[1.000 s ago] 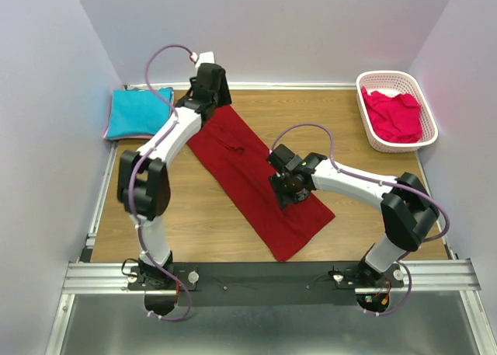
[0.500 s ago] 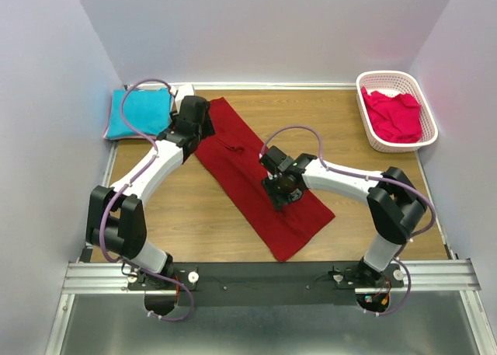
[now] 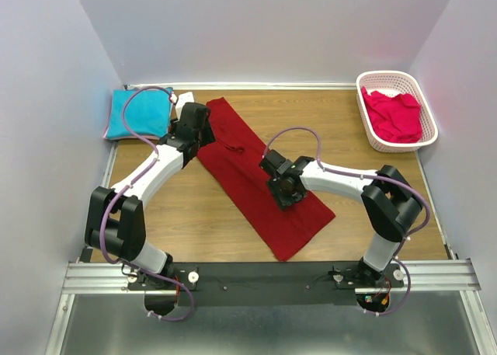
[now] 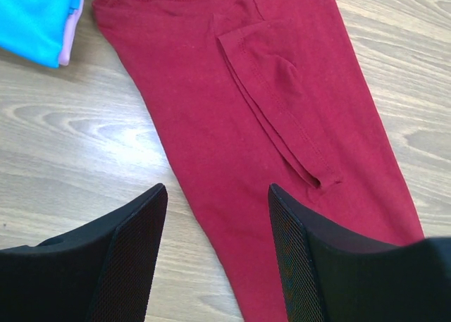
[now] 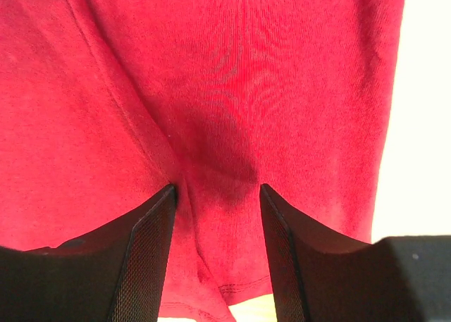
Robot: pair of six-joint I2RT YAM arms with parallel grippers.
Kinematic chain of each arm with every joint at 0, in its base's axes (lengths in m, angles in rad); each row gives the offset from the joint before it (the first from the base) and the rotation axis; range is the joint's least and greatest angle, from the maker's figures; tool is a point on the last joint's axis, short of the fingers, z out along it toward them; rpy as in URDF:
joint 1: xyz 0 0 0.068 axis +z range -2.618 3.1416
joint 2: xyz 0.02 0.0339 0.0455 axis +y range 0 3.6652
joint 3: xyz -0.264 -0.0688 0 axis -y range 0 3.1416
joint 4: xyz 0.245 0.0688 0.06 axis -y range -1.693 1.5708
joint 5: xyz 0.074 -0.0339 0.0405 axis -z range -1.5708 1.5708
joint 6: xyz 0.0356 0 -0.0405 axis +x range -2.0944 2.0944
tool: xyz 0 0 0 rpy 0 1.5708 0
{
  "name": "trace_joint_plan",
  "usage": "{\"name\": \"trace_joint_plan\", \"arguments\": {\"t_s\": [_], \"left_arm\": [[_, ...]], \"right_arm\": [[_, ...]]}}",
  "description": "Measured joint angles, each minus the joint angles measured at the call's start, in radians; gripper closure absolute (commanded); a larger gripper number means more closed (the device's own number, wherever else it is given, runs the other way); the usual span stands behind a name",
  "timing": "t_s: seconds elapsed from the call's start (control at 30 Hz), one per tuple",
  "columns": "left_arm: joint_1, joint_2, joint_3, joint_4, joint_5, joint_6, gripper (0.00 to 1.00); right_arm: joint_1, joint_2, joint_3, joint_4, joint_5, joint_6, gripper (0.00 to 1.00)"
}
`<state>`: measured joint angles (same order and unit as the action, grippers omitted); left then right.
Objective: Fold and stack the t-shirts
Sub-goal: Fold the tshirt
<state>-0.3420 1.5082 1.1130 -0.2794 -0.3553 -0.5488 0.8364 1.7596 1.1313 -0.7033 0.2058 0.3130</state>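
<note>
The wooden table [image 3: 194,207] fills the overhead view from side to side. The dark red t-shirt [image 3: 245,180] is the biggest thing on it, folded into a long strip that runs slantwise from upper left of centre down to lower right of centre, flat on the wood. In the upper left corner of the frame the turquoise t-shirt [image 3: 144,118] lies folded into a neat square, apart from the red strip; my left wrist camera catches only its corner [image 4: 35,12] at the upper left. In the upper right corner stands the white latticed basket [image 3: 392,74], and the pinkish-red t-shirt [image 3: 396,114] is bunched up inside it.

My left gripper [image 3: 200,130] sits over the upper left end of the strip. In its own view my fingers [image 4: 215,192] stand apart and released, with the shirt's left edge [image 4: 232,110] and bare wood between them and a loose sleeve fold lying above centre; I grasp nothing.

My right gripper [image 3: 283,188] is down at the middle of the strip. Up close its fingers [image 5: 217,188] are spread, not clenched, and the red cloth [image 5: 246,89] fills the frame, with a crease and a dark shadow running down into the gap between them; whether the tips press the cloth I cannot tell.
</note>
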Motion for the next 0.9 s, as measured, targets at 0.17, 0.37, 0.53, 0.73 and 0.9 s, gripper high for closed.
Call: {"name": "trace_joint_plan", "arguments": {"t_s": [0.17,0.37,0.53,0.73,0.9], "left_arm": [[-0.012,0.027,0.005,0.005,0.019,-0.009,0.35],[-0.039,0.178,0.071,0.0,0.052,-0.027,0.44],[-0.06,0.364,0.206,-0.013,0.067,-0.043,0.49],[-0.07,0.508,0.324,-0.063,0.079,-0.049,0.53],[-0.071,0.623,0.441,-0.101,0.077,-0.047,0.55]], "right_arm": [[0.0,0.0,-0.019,0.0,0.004,0.0,0.42],[0.0,0.0,-0.019,0.0,-0.001,-0.002,0.42],[0.0,0.0,-0.022,0.0,-0.028,0.0,0.43],[-0.001,0.0,-0.028,0.002,-0.088,0.006,0.46],[-0.001,0.001,-0.029,0.002,-0.15,0.028,0.49]]}}
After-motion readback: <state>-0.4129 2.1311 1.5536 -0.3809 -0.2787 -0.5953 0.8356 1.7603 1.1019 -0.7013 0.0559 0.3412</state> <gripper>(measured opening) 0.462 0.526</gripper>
